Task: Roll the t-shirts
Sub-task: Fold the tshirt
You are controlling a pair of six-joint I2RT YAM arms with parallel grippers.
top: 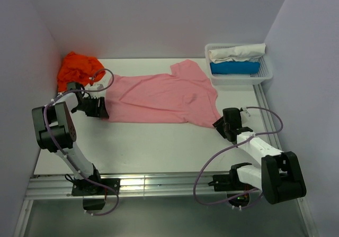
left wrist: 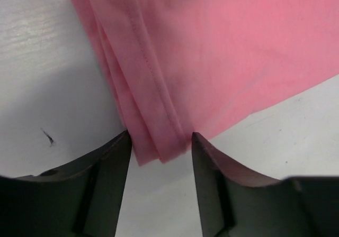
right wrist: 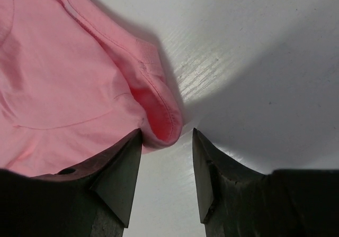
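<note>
A light pink t-shirt (top: pixel 159 97) lies spread flat across the middle of the table, hem to the left and sleeves to the right. A bright orange t-shirt (top: pixel 79 67) sits crumpled in the back left corner. My left gripper (top: pixel 103 109) is down at the pink shirt's hem. In the left wrist view its jaws (left wrist: pixel 160 142) stand apart, with the folded hem corner (left wrist: pixel 153 136) lying between the fingertips. My right gripper (top: pixel 218 124) is at the near sleeve. Its jaws (right wrist: pixel 167 134) are apart too, and the sleeve end (right wrist: pixel 159 120) rests against one finger (right wrist: pixel 119 168).
A white mesh basket (top: pixel 269 74) stands at the back right, holding a white roll (top: pixel 235 52) and a blue roll (top: pixel 234 67). White walls close in the left, back and right. A metal rail (top: pixel 159 184) runs along the near edge.
</note>
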